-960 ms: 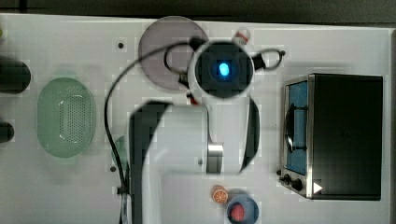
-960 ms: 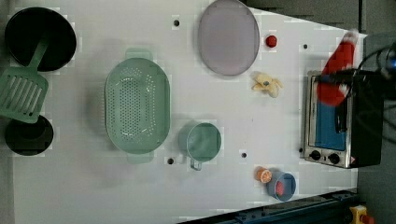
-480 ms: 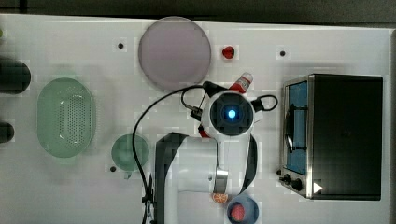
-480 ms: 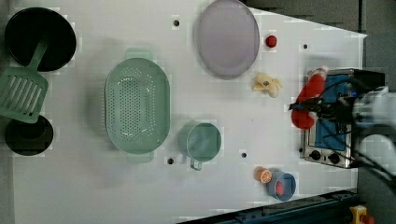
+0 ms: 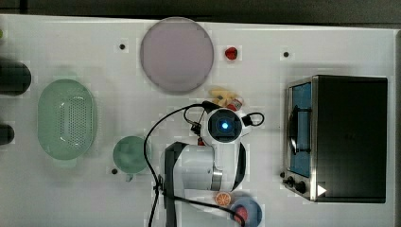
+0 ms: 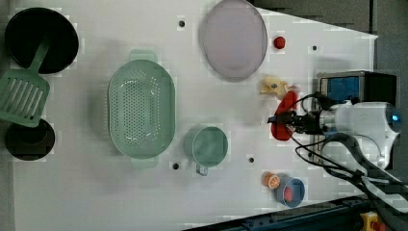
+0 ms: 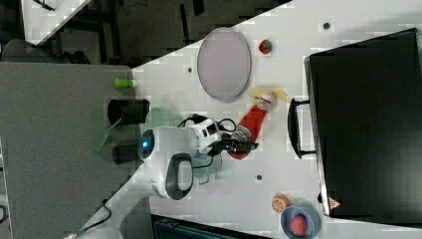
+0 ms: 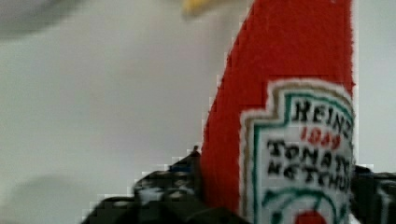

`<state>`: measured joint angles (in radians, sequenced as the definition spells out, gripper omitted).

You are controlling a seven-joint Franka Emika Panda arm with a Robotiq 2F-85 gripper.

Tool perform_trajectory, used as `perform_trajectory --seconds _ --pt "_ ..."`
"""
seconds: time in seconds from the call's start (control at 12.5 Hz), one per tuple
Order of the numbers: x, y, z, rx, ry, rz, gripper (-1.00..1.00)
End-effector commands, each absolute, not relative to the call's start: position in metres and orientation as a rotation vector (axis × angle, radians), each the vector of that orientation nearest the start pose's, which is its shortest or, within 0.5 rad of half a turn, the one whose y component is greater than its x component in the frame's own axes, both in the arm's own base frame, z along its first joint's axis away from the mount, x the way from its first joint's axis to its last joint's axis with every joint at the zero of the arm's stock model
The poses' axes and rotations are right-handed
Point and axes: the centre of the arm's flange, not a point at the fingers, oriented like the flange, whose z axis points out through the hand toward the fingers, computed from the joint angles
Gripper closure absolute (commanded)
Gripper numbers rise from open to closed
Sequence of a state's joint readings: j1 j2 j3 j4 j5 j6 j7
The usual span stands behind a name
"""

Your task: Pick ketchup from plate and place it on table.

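1. Ketchup bottle (image 6: 284,118): fuzzy red plush, tapering toward a small pale cap, with a white label printed in green and dark lettering (image 8: 299,154). It is off the plate and over the bare white table (image 6: 96,202), its wide lower end between the jaws and its neck reaching out beyond them.
2. The gripper (image 6: 290,120) is black and blocky, and its jaws stand one on each side of the bottle's broad base (image 7: 239,144). In the wrist view each jaw lies right at the bottle's edge, and I cannot tell whether they press it or stand loose.
3. Just past the bottle's cap, ahead of the jaws, lies a pale yellow lumpy object (image 6: 272,86), close to the cap (image 7: 266,102).
4. The plate (image 6: 233,38) is a flat, smooth, greyish-mauve disc further out beyond the yellow object. It lies apart from the jaws and nothing rests on it (image 5: 177,54).
5. A boxy dark oven (image 5: 350,137) with a metal frame and a blue-tinted door stands to one side of the jaws. A round light green cup (image 6: 207,146) stands to the other side, and the oval perforated light green basket (image 6: 140,118) lies beyond it.
6. The arm's white rounded shell (image 6: 365,120) carries black cables that loop behind the jaws.
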<state>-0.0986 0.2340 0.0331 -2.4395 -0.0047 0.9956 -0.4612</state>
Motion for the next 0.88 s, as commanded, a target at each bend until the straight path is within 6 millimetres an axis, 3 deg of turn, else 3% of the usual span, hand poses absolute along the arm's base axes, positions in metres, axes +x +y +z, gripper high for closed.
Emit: perform_trajectory --seconds 0.08,0.24,0.48,0.88 --pt "0.502 -0.025 0.246 -3.064 0.641 -0.048 -1.0" --pt "0.511 -0.025 0.281 -3.046 0.678 -0.136 -1.0" --pt "0.517 -0.024 0.344 -2.979 0.903 -0.163 -1.0" --pt "0.531 -0.023 0.462 -2.945 1.015 -0.161 -1.0"
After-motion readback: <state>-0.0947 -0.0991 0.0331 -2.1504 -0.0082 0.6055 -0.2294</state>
